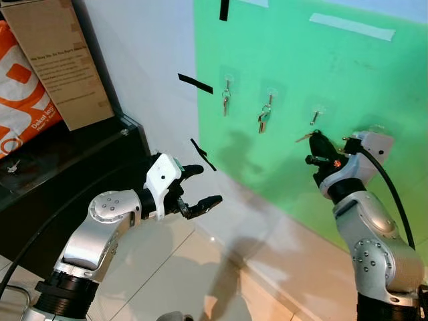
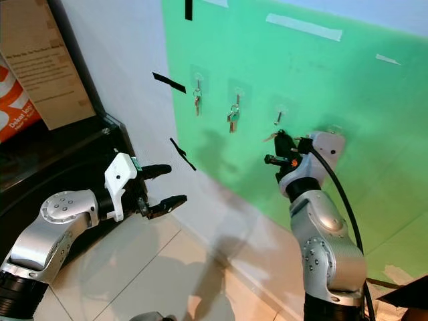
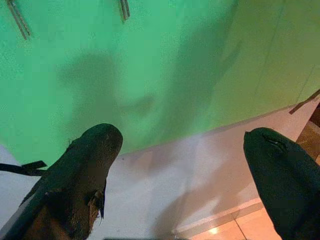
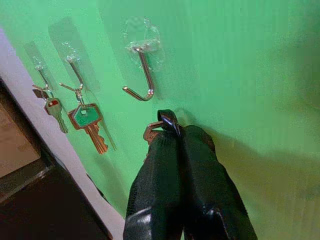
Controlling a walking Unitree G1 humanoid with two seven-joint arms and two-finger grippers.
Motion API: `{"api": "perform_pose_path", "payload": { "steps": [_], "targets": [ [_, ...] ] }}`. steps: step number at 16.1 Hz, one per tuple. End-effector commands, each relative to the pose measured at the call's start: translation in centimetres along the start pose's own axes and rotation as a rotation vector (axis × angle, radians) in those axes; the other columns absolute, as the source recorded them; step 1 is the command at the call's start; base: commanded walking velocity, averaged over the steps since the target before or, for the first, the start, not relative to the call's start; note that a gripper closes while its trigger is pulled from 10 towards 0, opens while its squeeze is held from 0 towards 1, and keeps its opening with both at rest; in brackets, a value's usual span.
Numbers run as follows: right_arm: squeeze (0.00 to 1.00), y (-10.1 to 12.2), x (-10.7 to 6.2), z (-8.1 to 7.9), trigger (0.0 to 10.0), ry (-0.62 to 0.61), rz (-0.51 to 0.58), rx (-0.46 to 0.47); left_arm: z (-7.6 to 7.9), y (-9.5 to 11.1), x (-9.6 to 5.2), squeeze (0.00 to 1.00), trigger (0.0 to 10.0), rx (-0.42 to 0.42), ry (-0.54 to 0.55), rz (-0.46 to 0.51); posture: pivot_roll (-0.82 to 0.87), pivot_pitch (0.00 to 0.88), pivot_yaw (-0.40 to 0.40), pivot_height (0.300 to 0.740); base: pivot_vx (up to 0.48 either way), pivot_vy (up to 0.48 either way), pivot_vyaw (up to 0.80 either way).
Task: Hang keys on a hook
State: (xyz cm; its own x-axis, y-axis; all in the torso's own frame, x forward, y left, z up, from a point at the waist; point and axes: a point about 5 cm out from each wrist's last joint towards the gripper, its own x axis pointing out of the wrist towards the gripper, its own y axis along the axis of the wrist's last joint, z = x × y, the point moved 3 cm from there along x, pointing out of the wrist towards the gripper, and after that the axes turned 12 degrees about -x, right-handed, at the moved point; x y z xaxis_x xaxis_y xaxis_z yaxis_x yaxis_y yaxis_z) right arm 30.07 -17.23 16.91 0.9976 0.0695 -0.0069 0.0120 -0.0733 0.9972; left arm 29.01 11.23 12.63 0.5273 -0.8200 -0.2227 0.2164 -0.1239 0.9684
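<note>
Right gripper (image 4: 172,131) comes up from the bottom middle of the frame, black fingers (image 4: 200,165) pressed together on a key ring (image 4: 168,120), with a brownish key (image 4: 151,133) poking out at their left. Just above sits an empty metal hook (image 4: 142,75) stuck on the green wall (image 4: 260,60). Over in the upper left, two more hooks carry keys: a green-capped one (image 4: 87,122) and a silver one (image 4: 56,112).

My arms are showing silver, rounded shells dotted with small screws at the joints. My left gripper (image 1: 198,189) is wearing a white wrist block and black fingers. A black cable is running from my right gripper (image 1: 315,142), whose wrist is white-capped.
</note>
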Motion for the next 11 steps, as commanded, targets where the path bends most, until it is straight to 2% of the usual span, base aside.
{"api": "perform_pose_path", "payload": {
  "steps": [1,5,11],
  "targets": [
    [0.0,0.8,-0.3,-0.3,10.0,0.011,0.041,0.004,0.1,0.3,0.0,0.0,10.0,0.016,-0.01,-0.006,-0.02,0.0,0.034,0.74,0.0,0.0,0.0],
    [0.0,1.2,-0.4,-1.5,10.0,0.084,0.067,-0.022,0.2,0.3,-0.1,0.0,10.0,0.02,-0.017,-0.01,-0.02,0.0,0.036,0.74,0.0,0.0,0.0],
    [0.0,1.4,-0.5,-2.0,10.0,0.111,0.086,-0.021,0.3,0.2,-0.1,0.0,10.0,0.018,-0.029,-0.013,-0.02,0.0,0.036,0.74,0.0,0.0,0.0]
  ]
}}
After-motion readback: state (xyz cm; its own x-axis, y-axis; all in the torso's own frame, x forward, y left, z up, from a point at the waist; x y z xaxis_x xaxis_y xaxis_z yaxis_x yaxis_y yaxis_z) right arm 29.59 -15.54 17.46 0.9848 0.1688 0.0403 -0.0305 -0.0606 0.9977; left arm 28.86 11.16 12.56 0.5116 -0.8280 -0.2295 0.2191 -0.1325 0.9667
